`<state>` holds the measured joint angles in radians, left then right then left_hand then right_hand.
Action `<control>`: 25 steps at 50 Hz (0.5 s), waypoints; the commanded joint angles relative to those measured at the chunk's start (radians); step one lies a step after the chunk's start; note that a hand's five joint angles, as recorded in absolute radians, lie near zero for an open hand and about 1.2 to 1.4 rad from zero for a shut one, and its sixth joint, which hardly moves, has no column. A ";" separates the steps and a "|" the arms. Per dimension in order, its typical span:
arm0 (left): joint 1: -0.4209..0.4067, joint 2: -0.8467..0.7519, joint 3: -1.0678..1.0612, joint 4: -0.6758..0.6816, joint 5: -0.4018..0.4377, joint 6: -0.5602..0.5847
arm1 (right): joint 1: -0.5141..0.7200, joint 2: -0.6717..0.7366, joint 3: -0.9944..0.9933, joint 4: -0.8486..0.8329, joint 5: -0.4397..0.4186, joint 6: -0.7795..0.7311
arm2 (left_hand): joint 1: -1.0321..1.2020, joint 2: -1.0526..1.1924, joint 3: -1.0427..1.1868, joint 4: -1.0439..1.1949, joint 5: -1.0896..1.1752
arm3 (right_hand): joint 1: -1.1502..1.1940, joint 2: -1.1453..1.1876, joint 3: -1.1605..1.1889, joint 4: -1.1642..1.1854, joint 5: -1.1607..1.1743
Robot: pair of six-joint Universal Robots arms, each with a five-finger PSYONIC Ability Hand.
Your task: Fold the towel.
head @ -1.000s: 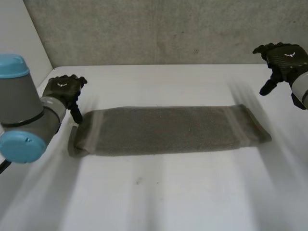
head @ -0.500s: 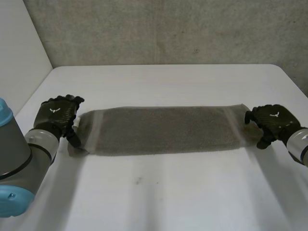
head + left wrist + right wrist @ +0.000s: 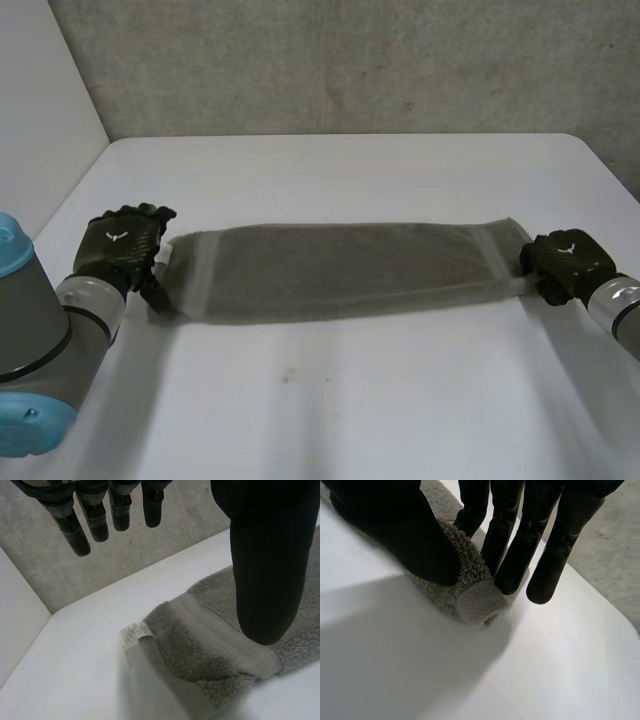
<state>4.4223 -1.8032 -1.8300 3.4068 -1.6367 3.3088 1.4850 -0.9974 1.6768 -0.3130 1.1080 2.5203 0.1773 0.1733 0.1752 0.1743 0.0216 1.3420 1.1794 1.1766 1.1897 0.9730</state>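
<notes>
Across the middle of the white counter [image 3: 350, 400] I see the grey towel [image 3: 340, 270] lying flat as a long strip, my right hand [image 3: 565, 262] pinching its right-end corner between thumb and fingers, my left hand [image 3: 122, 245] spread at the left end, thumb over the woven band near the label [image 3: 134, 634].

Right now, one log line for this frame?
towel: flat on table | left hand: open, thumb over left end | right hand: pinching right end
</notes>
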 commanded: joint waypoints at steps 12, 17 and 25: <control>0.002 0.001 -0.006 0.000 0.000 0.000 | -0.183 -0.017 -0.080 0.114 0.050 0.005 | 0.007 0.011 0.009 0.010 -0.012 | 0.054 0.217 0.220 0.207 0.249; 0.002 0.002 -0.009 0.000 0.000 0.000 | -0.281 -0.038 -0.149 0.227 0.041 -0.005 | 0.007 0.011 0.009 0.010 -0.012 | 0.054 0.217 0.220 0.207 0.249; -0.001 0.008 -0.012 0.000 0.000 0.000 | -0.249 -0.095 -0.268 0.307 0.047 0.035 | 0.007 0.011 0.009 0.010 -0.012 | 0.054 0.217 0.220 0.207 0.249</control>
<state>4.4235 -1.7992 -1.8413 3.4070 -1.6366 3.3088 1.1822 -1.0492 1.4797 -0.0374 1.1459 2.5221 0.1774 0.1732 0.1752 0.1742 0.0216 1.3591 1.1794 1.1812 1.1931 0.9794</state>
